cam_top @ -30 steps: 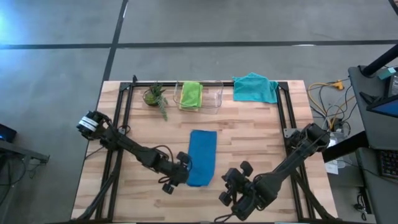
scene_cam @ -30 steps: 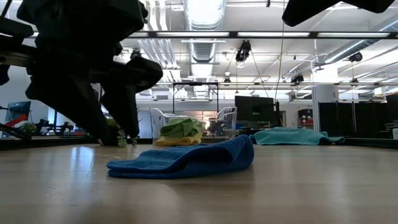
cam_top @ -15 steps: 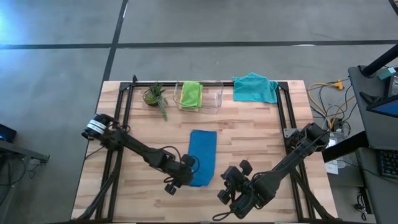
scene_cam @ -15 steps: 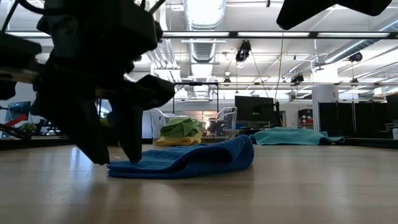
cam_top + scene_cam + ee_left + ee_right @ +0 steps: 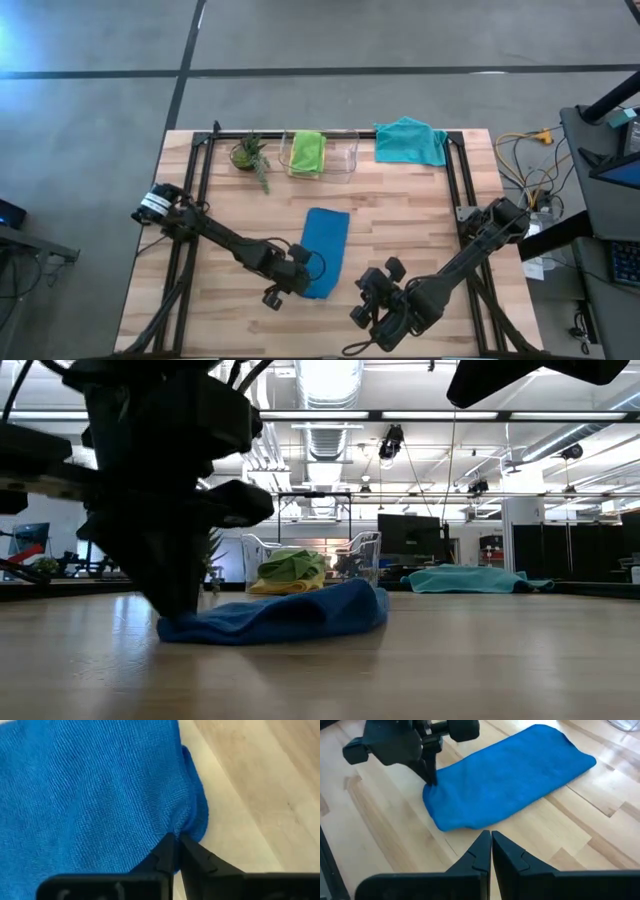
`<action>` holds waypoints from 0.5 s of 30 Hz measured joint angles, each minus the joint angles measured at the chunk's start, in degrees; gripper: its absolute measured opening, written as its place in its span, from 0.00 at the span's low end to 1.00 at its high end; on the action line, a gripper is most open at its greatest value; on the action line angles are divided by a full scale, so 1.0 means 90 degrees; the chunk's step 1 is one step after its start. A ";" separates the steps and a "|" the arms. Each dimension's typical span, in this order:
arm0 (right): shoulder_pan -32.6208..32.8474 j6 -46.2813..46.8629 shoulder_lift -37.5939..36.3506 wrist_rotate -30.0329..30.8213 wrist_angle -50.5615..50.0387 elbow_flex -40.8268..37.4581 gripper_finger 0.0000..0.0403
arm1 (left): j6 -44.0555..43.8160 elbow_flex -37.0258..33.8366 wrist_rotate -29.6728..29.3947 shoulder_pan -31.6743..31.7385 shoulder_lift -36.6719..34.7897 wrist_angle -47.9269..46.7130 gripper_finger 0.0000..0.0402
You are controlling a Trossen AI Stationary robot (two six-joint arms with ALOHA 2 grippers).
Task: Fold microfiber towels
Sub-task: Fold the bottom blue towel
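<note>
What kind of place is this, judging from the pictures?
Probably a robotics lab or workshop in an open industrial hall: a wooden table in a black metal frame on a bare concrete floor, exposed ceiling ducts above, and monitors behind.

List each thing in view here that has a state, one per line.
Blue towel: folded, flat on table, near corner pinched.
Left hand: shut on the blue towel's corner.
Right hand: shut, empty, beside the blue towel.
Teal towel: crumpled, unfolded.
Lime green towel: folded, in clear bin.

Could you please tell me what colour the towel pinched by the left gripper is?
Blue: the left gripper pinches the blue towel, clearest in the left wrist view.
</note>
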 joint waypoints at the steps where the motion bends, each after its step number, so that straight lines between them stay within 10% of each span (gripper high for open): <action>1: 0.0000 0.0009 0.0000 0.0000 0.0001 0.0000 0.02 | -0.0003 0.0065 -0.0006 0.0012 -0.0019 -0.0077 0.01; 15: 0.0083 0.0695 -0.0018 0.1090 0.1078 -0.0258 0.03 | -0.3090 0.0738 0.0549 0.1022 -0.1735 0.0172 0.00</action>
